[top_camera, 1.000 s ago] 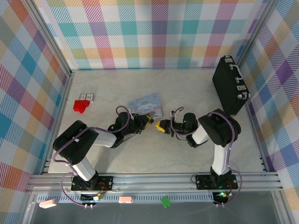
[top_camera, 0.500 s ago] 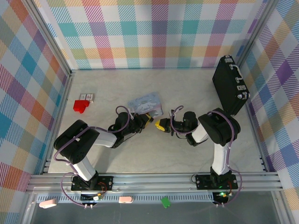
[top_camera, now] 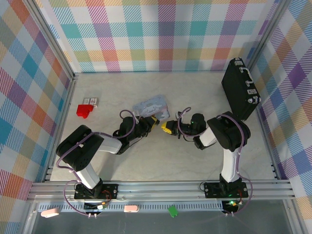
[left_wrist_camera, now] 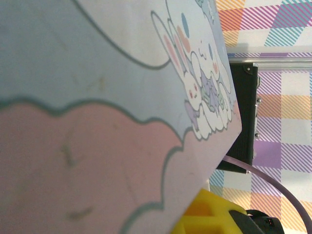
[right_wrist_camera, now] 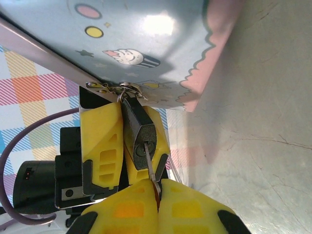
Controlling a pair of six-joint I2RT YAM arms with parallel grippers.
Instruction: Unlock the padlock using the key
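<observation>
Right gripper (right_wrist_camera: 157,194), low centre of its wrist view, is pressed together on the key (right_wrist_camera: 149,161). The blade sits in the padlock (right_wrist_camera: 139,127) at mid-frame. Left gripper (right_wrist_camera: 133,139) clamps the padlock, which hangs from the light blue tin (right_wrist_camera: 146,39) above. The key looks inserted, so next I judge a wrist roll to turn it.

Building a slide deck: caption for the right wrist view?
Right claw holds the key in the padlock, gripped by the left claw beside the tin.

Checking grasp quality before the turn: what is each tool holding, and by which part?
The left tool clamps the padlock by its dark body. The right tool pinches the key by its head end, blade tip at the keyhole.
</observation>
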